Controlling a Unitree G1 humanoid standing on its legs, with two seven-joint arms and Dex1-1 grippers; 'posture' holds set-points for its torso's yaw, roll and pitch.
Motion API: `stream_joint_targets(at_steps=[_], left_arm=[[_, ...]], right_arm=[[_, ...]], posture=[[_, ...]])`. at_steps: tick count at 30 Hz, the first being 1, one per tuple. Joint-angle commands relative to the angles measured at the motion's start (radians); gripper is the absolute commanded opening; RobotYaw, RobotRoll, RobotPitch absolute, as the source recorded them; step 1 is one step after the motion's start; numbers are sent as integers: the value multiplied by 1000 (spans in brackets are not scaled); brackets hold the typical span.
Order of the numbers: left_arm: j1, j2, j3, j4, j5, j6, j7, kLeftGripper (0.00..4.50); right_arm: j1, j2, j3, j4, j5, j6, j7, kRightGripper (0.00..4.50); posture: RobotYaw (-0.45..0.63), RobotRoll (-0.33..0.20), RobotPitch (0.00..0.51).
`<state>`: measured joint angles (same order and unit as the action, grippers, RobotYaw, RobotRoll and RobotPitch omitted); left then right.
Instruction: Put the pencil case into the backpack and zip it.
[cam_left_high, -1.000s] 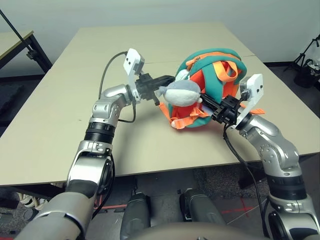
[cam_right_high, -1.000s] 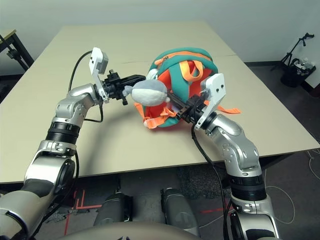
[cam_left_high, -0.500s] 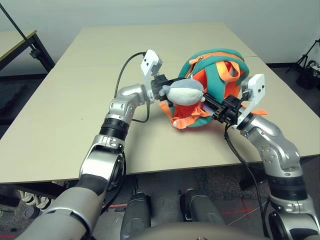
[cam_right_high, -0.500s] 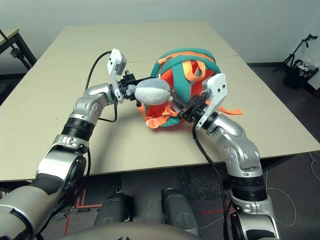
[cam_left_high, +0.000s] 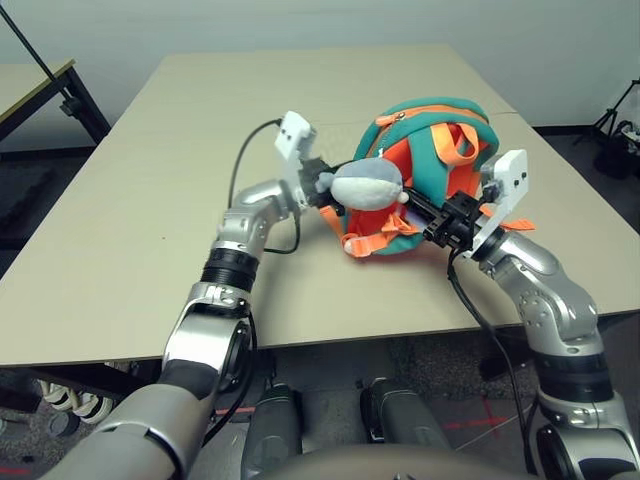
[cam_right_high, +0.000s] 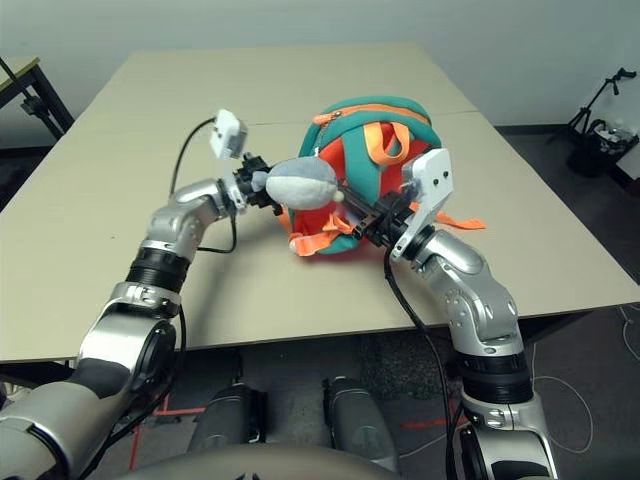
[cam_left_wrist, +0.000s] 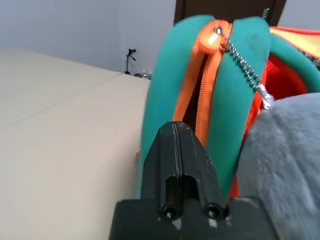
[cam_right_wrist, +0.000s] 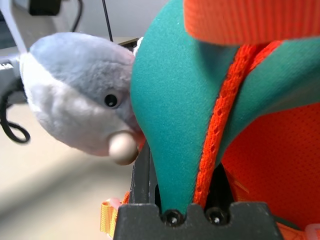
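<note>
On table (cam_left_high: 120, 200), backpack (cam_left_high: 430, 150) stands mid-table between my arms. Pencil case not visible, likely inside already. Zipping step in hand: zipper (cam_left_wrist: 200, 95) part open. Right gripper (cam_right_wrist: 185, 195) pinches teal backpack edge, bracing. Left gripper (cam_left_wrist: 175, 135) shut at zipper line; puller hold unclear. Next: open left gripper and back away from zipper.

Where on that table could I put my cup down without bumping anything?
The table is bare over its whole left half and along the far edge behind the backpack. It is crowded around the backpack, where the left claw and right claw meet it.
</note>
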<state>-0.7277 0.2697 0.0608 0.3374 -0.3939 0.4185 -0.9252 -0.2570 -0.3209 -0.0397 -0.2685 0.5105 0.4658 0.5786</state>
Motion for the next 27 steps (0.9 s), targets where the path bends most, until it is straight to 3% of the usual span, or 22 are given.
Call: stream_joint_targets(at_steps=[1,6,14,22,27], left_arm=[[45,53,18,-113,-42,96,12,0],[65,126,77,-266,-144,213,18,1323],[42,209,126,-445,-325,384,11,4429],[49,239,39,-511,-376,430,-42,4500],[60,254,-70,-461,-294,372,-95,4500]], right_arm=[[-11,7,35,6,3,3,24,126],[-21,6,43,21,3,3,36,126],[-31,7,54,38,-2,-5,43,126],[-31,7,61,44,-8,-14,47,126],[-28,11,62,44,-11,-17,47,126]], posture=[[-157,0,10],[-137,0,13],[-131,0,11],[-137,0,5],[-139,0,4]])
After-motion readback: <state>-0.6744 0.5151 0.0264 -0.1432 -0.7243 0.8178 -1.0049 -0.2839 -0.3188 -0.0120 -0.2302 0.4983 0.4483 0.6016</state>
